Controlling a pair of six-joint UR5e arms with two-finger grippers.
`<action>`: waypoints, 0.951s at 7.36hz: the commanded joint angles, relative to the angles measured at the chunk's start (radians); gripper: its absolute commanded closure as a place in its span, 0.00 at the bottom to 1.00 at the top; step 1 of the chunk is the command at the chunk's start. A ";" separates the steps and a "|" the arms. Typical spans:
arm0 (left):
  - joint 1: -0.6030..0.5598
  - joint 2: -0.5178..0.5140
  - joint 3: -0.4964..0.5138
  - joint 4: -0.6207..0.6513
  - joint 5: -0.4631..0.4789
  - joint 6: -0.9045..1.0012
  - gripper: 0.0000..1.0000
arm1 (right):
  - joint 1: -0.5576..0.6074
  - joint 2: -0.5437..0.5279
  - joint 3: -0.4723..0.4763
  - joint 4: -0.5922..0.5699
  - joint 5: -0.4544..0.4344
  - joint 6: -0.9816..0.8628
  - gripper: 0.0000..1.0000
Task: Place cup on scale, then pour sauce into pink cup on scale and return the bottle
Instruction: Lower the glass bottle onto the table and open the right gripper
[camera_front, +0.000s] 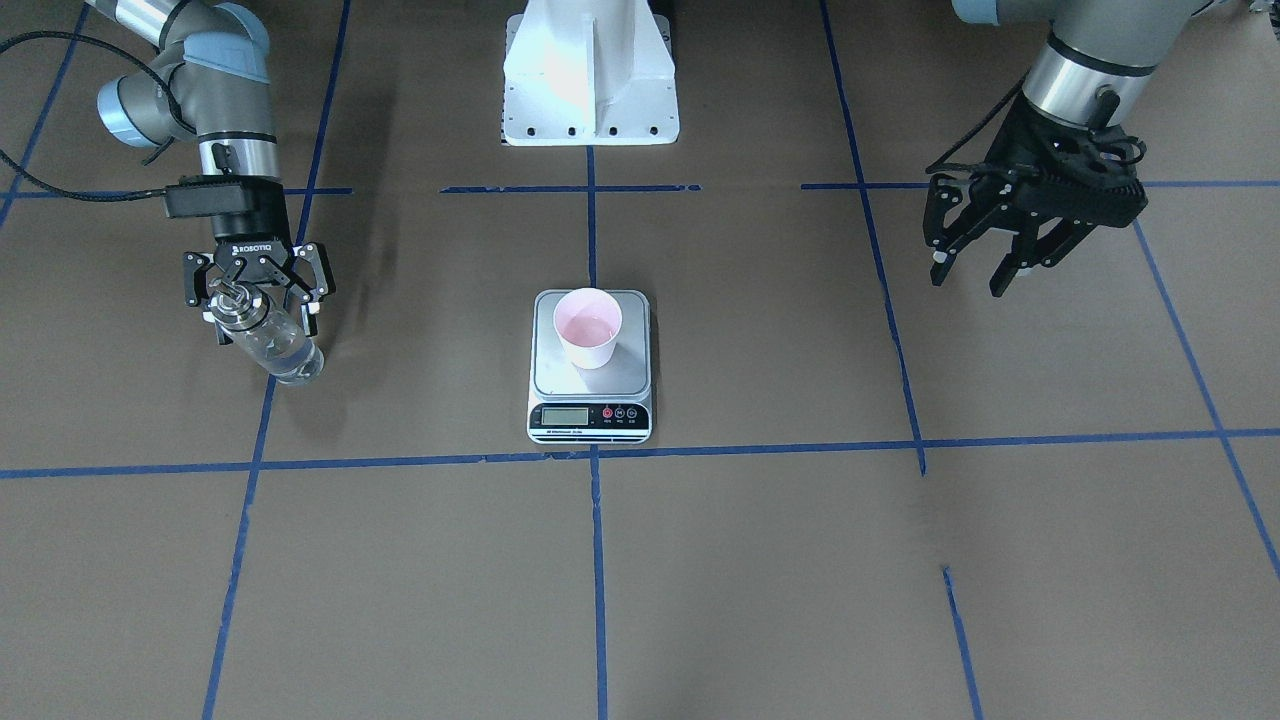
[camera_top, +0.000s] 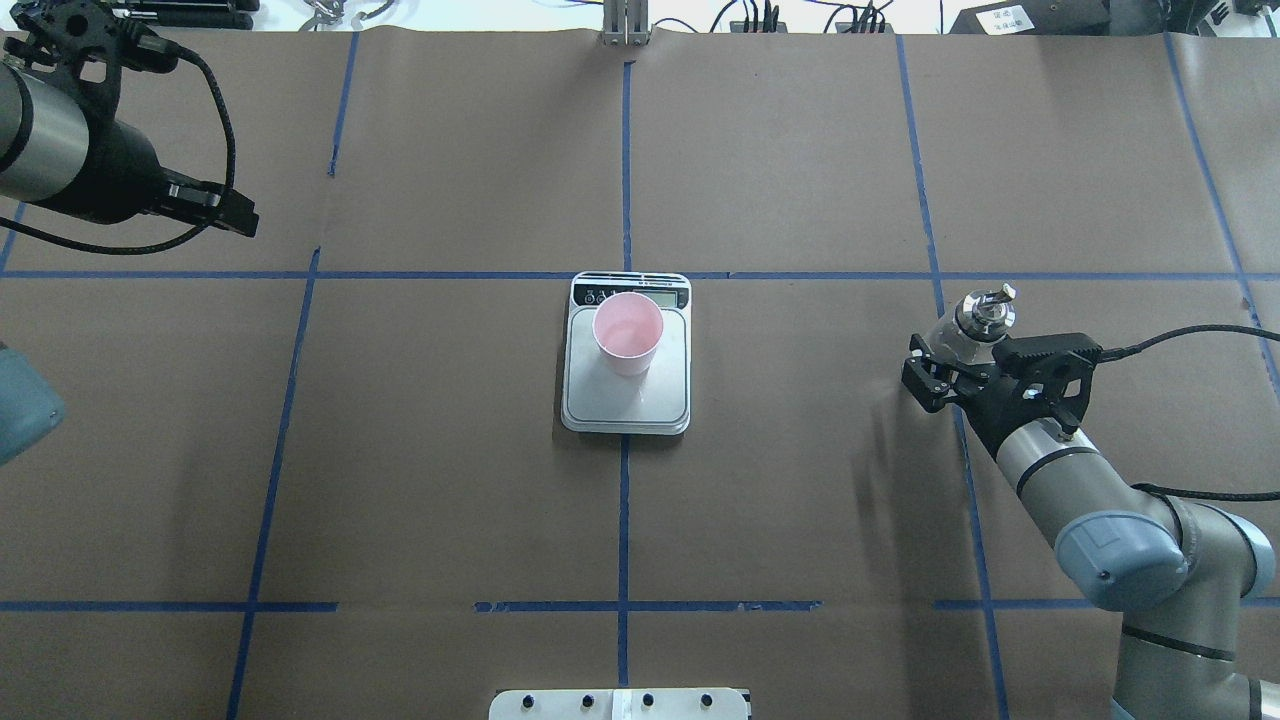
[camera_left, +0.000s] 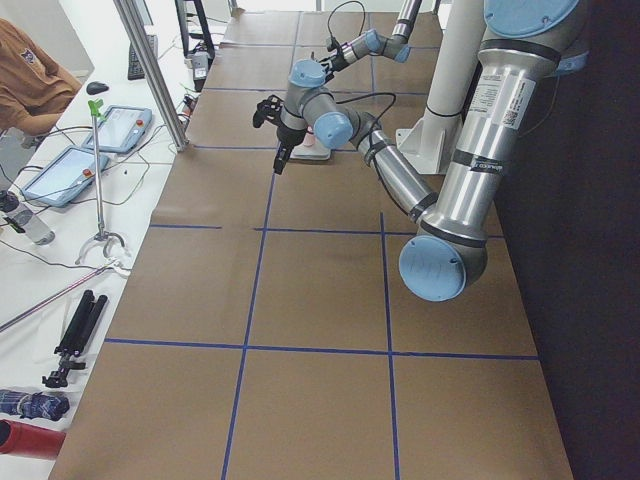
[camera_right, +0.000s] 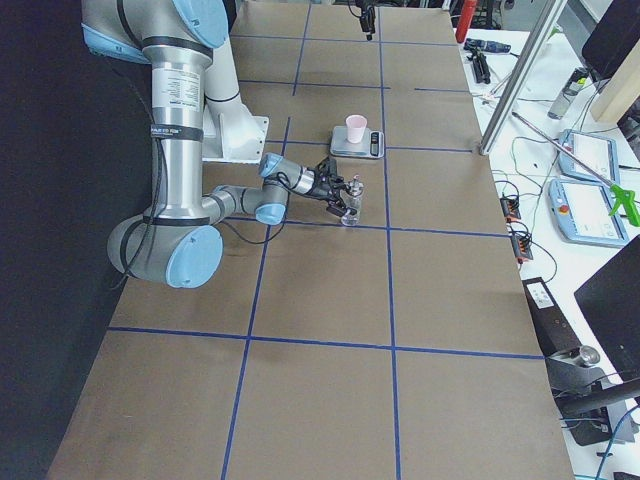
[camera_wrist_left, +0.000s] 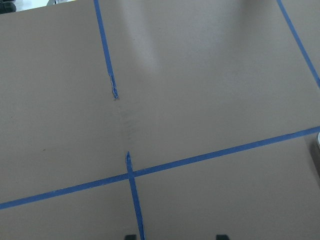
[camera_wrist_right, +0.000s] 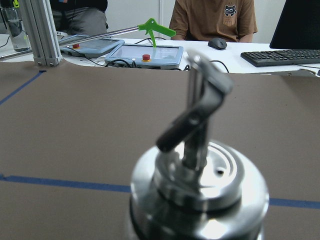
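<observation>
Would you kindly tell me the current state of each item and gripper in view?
cup: upright on the scale, with a little clear sauce inside.
scale: flat, carrying the cup; display unreadable.
bottle: roughly upright, cap on, between the right gripper's fingers.
right gripper: around the bottle's top; cannot tell whether it grips.
left gripper: open, empty, raised.

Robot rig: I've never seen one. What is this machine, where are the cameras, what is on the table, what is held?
Two robot arms at a papered table, each ending in a two-fingered pincer. Four fixed cameras look from the front, from behind and above, and from both ends; two sit on the wrists. A pink cup stands on a scale mid-table. The right pincer straddles a glass bottle; whether it grips is unclear. The left pincer hangs open, empty.
</observation>
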 joint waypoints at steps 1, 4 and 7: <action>0.000 0.001 -0.007 0.002 0.000 0.000 0.38 | -0.035 -0.061 0.040 0.000 -0.005 0.005 0.00; 0.000 0.001 -0.005 0.002 0.000 -0.002 0.38 | -0.075 -0.084 0.067 0.000 -0.004 0.007 0.00; 0.000 0.001 -0.002 0.002 0.000 -0.002 0.38 | -0.092 -0.197 0.084 0.070 0.065 0.005 0.00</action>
